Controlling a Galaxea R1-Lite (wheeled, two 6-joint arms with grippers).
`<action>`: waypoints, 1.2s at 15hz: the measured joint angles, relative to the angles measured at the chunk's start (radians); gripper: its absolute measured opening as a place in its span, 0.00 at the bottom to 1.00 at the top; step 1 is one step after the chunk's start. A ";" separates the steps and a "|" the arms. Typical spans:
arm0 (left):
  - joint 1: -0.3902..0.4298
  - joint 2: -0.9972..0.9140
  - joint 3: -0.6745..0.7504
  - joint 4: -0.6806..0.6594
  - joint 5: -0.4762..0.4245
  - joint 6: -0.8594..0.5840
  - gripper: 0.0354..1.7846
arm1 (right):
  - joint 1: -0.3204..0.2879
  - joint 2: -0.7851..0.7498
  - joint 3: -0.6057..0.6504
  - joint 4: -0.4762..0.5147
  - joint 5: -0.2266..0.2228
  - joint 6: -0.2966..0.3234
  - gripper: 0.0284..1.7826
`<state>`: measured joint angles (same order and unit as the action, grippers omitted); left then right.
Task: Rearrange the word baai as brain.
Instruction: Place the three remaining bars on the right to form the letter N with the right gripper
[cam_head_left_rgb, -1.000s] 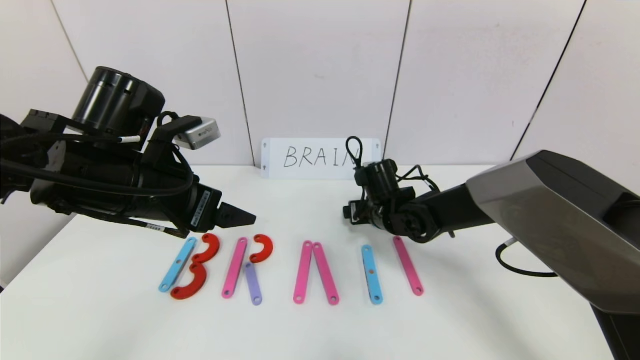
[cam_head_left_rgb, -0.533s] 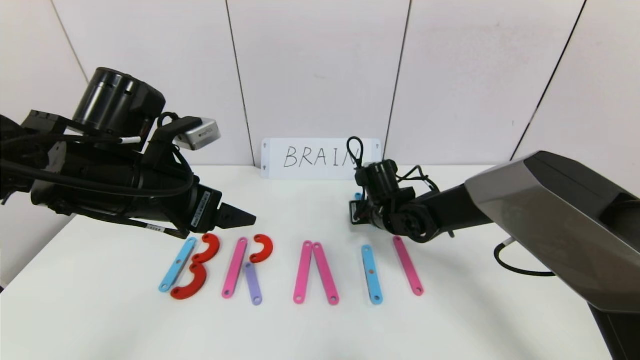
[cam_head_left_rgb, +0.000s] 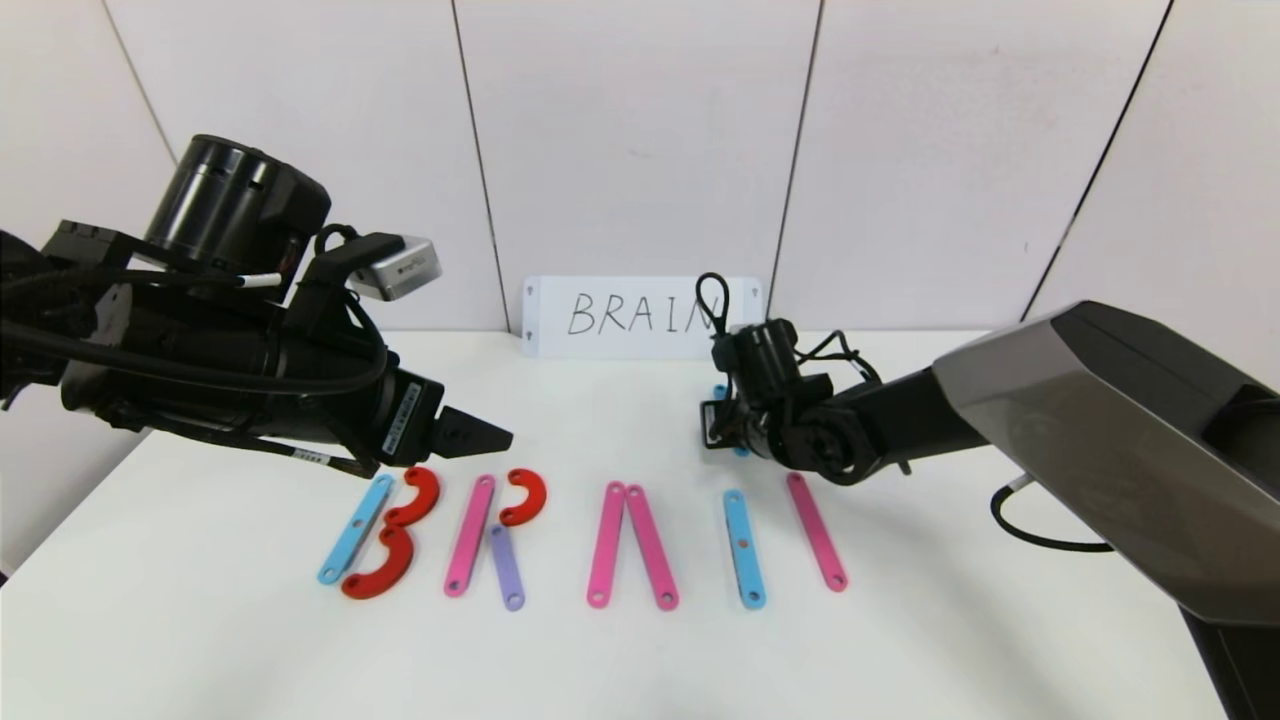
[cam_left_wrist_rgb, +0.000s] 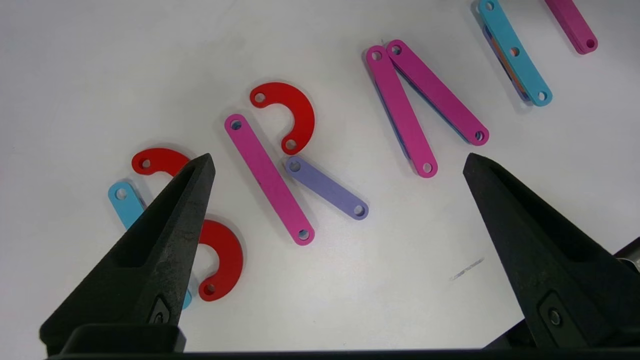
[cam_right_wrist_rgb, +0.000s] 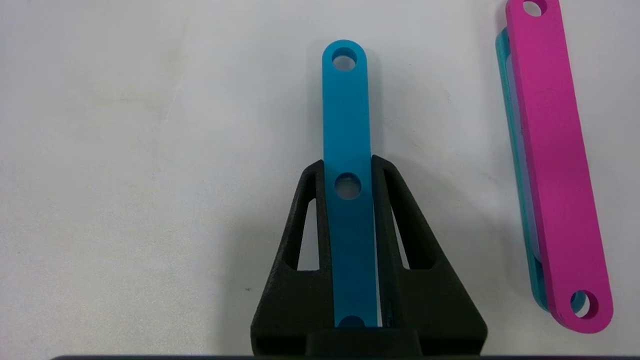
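Right gripper (cam_right_wrist_rgb: 347, 170): jaws clenched on a flat blue plastic strip with holes (cam_right_wrist_rgb: 346, 125), at twelve o'clock of the laid-out letters. Left gripper (cam_left_wrist_rgb: 335, 165): jaws spread wide, holding nothing, above the red curved plastic pieces (cam_head_left_rgb: 415, 497) at nine o'clock.

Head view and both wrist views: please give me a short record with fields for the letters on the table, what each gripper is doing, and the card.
letters laid: B, R, an A without crossbar, blue strip, pink strip
right gripper: shut on a blue strip piece, behind the row
left gripper: open, above the B and R
white card: reads BRAIN, at the wall
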<state>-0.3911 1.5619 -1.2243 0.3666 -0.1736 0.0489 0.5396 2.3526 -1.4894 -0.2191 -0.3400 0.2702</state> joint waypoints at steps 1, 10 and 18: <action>0.000 0.000 0.000 0.000 0.000 0.000 0.97 | 0.000 -0.005 0.004 0.001 0.001 -0.001 0.14; 0.003 -0.013 -0.002 -0.001 0.002 -0.002 0.97 | -0.051 -0.257 0.265 -0.017 0.186 -0.086 0.14; 0.003 -0.015 0.000 0.000 0.003 -0.001 0.97 | -0.164 -0.559 0.681 -0.106 0.411 -0.302 0.14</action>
<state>-0.3885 1.5470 -1.2243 0.3664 -0.1711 0.0474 0.3757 1.7938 -0.8087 -0.3255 0.0706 -0.0317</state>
